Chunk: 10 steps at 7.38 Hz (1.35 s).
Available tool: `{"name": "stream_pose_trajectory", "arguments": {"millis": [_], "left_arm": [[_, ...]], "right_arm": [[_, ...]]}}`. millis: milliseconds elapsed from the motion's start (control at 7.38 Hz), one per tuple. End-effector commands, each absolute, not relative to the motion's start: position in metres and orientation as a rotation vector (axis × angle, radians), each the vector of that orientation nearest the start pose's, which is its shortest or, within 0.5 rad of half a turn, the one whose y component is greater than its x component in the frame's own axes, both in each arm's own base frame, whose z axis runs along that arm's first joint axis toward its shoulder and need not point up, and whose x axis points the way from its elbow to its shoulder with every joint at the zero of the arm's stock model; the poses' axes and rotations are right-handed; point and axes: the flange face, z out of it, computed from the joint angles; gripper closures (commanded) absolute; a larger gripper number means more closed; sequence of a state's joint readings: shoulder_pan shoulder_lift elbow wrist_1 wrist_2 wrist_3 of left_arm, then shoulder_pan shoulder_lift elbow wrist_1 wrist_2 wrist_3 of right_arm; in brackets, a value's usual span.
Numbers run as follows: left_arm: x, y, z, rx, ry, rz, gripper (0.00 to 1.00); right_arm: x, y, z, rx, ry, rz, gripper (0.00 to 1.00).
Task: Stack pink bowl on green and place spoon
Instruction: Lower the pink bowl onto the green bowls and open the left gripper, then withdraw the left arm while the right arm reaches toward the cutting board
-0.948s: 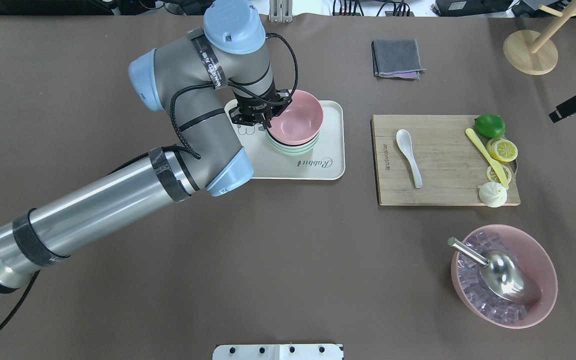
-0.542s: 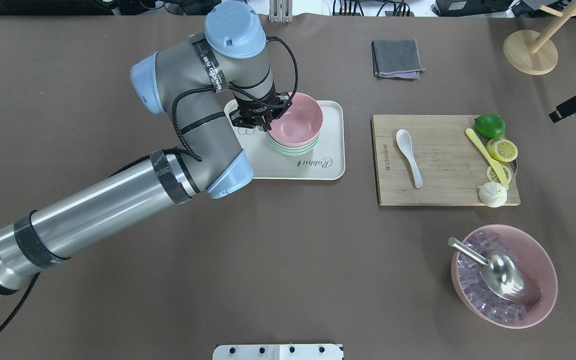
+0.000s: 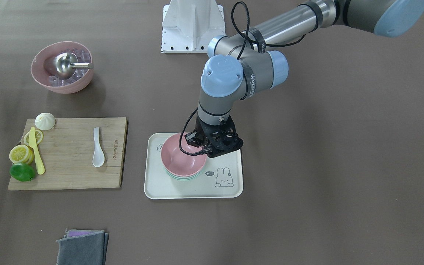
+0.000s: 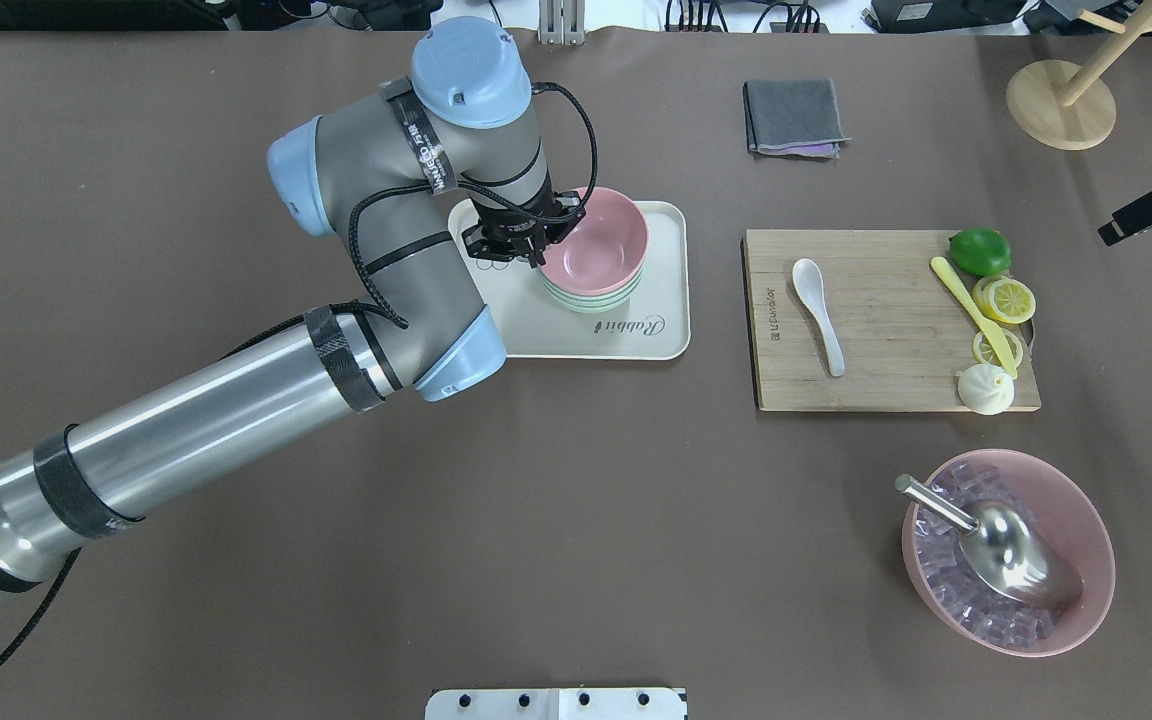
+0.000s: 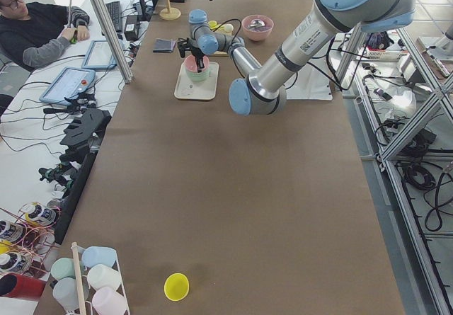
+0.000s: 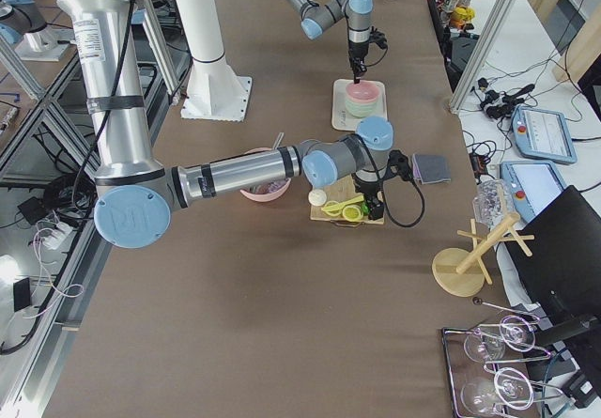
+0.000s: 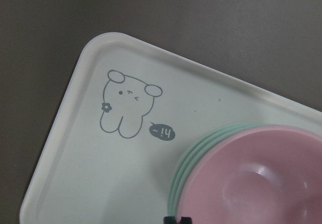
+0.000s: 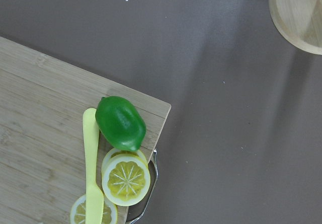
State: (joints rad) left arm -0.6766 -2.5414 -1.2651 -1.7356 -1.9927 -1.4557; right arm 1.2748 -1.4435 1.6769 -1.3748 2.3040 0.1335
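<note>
Left gripper [image 4: 538,254] has shifted a little by the round pink bowl [image 4: 598,243], which sits in the stacked green bowls [image 4: 591,298]; gripping or not, I cannot tell. Long white spoon [image 4: 818,312] lies nearer the right arm [image 6: 244,169]

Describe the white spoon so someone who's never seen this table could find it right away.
From overhead, find the wooden cutting board right of the white tray. The white spoon lies alone on the board's left half. Unlike the flat yellow knife across the board, it is white with a rounded scoop.
</note>
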Motion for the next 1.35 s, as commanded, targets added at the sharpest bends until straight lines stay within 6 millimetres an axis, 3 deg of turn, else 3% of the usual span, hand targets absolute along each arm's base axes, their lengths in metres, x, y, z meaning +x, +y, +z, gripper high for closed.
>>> {"name": "stream_pose_trajectory", "arguments": {"millis": [0, 135, 406, 542, 813, 948, 1219], "left_arm": [[0.560, -0.569, 0.150, -0.047, 0.912, -0.338, 0.46], [0.557, -0.568, 0.148, -0.031, 0.928, -0.335, 0.02], [0.538, -0.568, 0.130, 0.002, 0.967, -0.300, 0.02], [0.513, -0.563, 0.144, 0.013, 0.970, -0.276, 0.02], [0.394, -0.563, 0.207, 0.022, 0.942, -0.154, 0.02], [0.334, -0.551, 0.239, 0.084, 0.886, -0.057, 0.02], [0.198, -0.559, 0.310, 0.165, 0.756, 0.092, 0.02]], "right_arm": [[-0.099, -0.552, 0.519, 0.248, -0.795, -0.311, 0.00], [-0.099, -0.552, 0.519, 0.248, -0.795, -0.311, 0.00], [-0.100, -0.552, 0.518, 0.249, -0.796, -0.312, 0.00], [-0.102, -0.554, 0.513, 0.250, -0.800, -0.302, 0.00], [-0.132, -0.561, 0.482, 0.242, -0.827, -0.266, 0.00], [-0.151, -0.557, 0.461, 0.232, -0.848, -0.238, 0.00], [-0.206, -0.541, 0.414, 0.230, -0.852, -0.188, 0.00]]}}
